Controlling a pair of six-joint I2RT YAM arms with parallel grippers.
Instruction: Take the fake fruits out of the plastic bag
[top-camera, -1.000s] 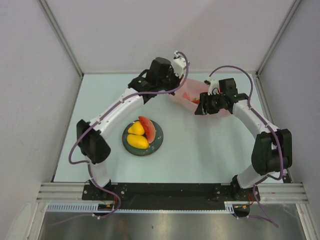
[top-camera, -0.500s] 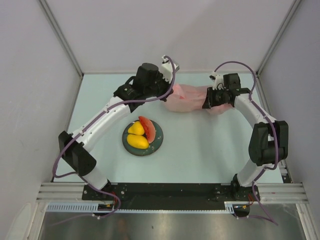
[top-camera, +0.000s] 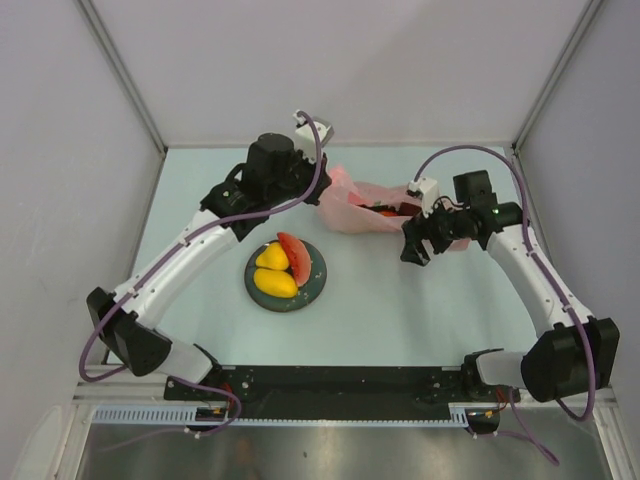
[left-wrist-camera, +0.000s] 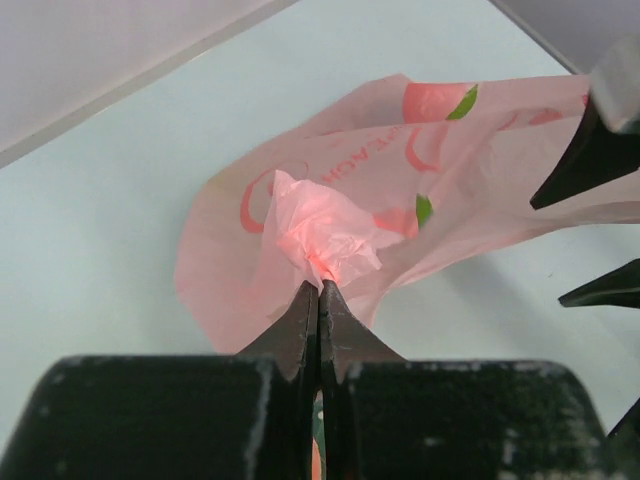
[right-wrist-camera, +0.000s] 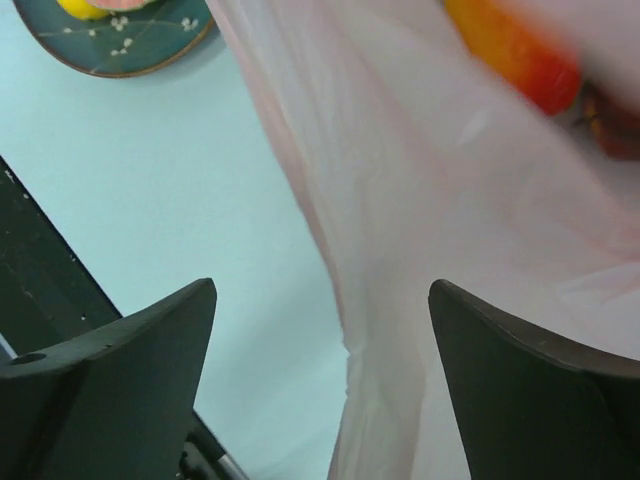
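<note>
The pink plastic bag (top-camera: 355, 212) lies at the back middle of the table. My left gripper (top-camera: 326, 190) is shut on a bunched bit of the bag's left end; in the left wrist view (left-wrist-camera: 320, 288) the jaws pinch the crumpled film (left-wrist-camera: 322, 232). My right gripper (top-camera: 411, 248) is open at the bag's right end, just nearer than it. In the right wrist view (right-wrist-camera: 320, 290) the bag's film (right-wrist-camera: 400, 200) hangs between its fingers, ungripped. An orange-red mango shape (right-wrist-camera: 512, 48) and a dark piece (right-wrist-camera: 615, 128) show inside the bag. Red shows at the bag's mouth (top-camera: 385, 208).
A dark blue plate (top-camera: 318, 278) sits near the middle-left, holding two yellow mango shapes (top-camera: 274, 271) and a watermelon slice (top-camera: 295, 254). The plate's rim also shows in the right wrist view (right-wrist-camera: 130, 52). Grey walls enclose the table on three sides.
My left gripper has drawn the bag leftward and toward the near side. My right gripper has come off the bag's right end and moved nearer, and stands open.
</note>
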